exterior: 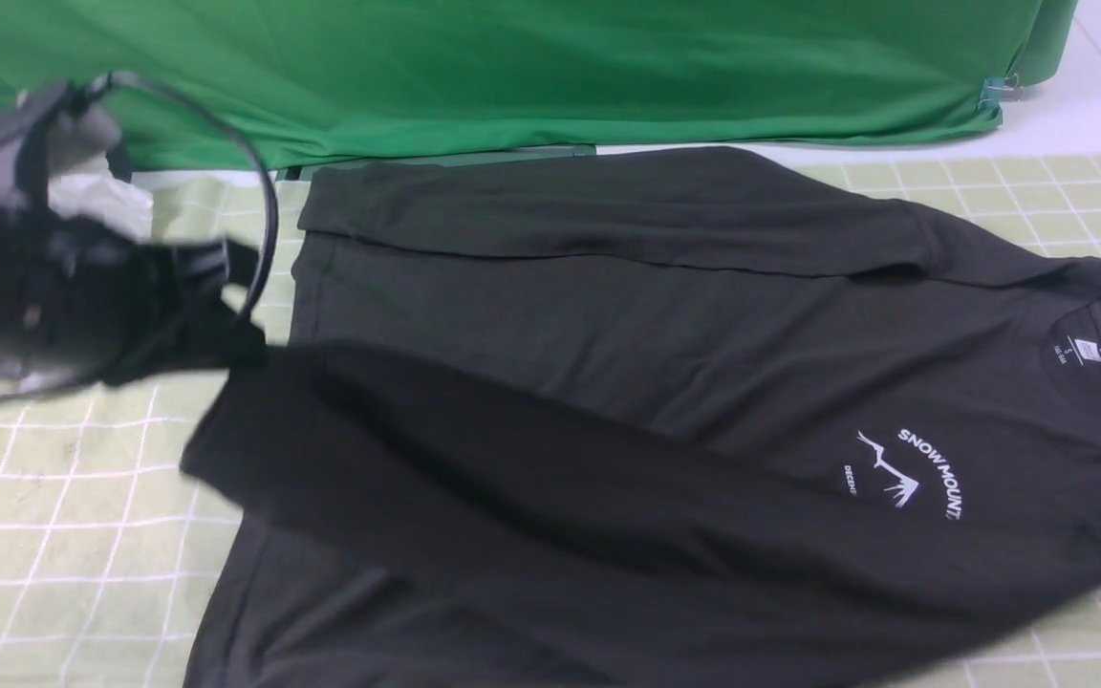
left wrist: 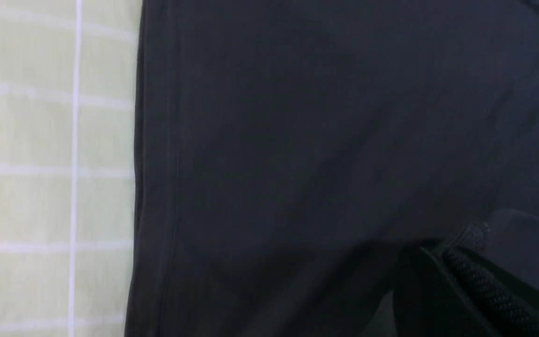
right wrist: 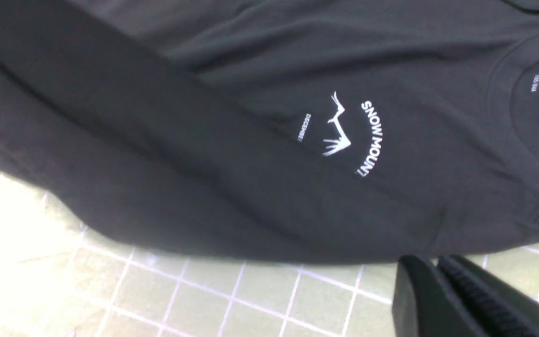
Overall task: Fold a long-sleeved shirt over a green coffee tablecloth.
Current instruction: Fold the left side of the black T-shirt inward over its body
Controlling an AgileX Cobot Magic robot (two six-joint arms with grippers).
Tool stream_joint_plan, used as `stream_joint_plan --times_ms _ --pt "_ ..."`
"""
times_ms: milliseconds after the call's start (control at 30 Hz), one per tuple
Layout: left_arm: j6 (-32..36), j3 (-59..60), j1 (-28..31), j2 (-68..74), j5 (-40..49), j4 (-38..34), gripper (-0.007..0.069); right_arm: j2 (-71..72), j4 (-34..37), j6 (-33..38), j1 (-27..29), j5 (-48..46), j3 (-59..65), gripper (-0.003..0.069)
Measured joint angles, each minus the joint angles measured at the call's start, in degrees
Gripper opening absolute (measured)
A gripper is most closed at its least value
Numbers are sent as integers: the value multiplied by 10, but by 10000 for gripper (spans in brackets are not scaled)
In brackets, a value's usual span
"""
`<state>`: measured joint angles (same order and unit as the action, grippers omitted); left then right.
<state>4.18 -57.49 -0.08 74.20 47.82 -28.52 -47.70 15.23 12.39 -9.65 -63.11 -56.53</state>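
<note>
The black long-sleeved shirt (exterior: 608, 315) lies across the pale green gridded tablecloth (exterior: 53, 535), collar to the right. Its white mountain print (exterior: 914, 473) and neck label (exterior: 1086, 352) face up. The far sleeve is folded along the body. My left gripper (exterior: 240, 349) is shut on the near sleeve's cuff, which it holds lifted over the shirt's left part; the left wrist view shows the jaws (left wrist: 438, 255) pinched on dark fabric above the shirt (left wrist: 297, 140). My right gripper (right wrist: 433, 264) is shut and empty, over tablecloth (right wrist: 204, 299) just off the shirt's edge (right wrist: 251, 93).
A plain bright green fabric (exterior: 512, 67) hangs along the back, pinned with a clip (exterior: 990, 91). The left arm's black cable (exterior: 269, 210) loops above the shirt's hem corner. Tablecloth shows to the left (left wrist: 40, 187) and at the far right.
</note>
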Motion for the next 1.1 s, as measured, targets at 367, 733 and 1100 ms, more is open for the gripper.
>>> stream_joint_plan --times_ms 367,733,1100 --pt "-9 -100 0 170 -75 41 16 0 -1 0 0 28 0 63" --pt "-9 -104 0 304 -118 42 23 0 -2 -1 0 31 0 70" --pt "-59 -151 0 330 -119 72 250 0 -2 -13 0 33 0 71"
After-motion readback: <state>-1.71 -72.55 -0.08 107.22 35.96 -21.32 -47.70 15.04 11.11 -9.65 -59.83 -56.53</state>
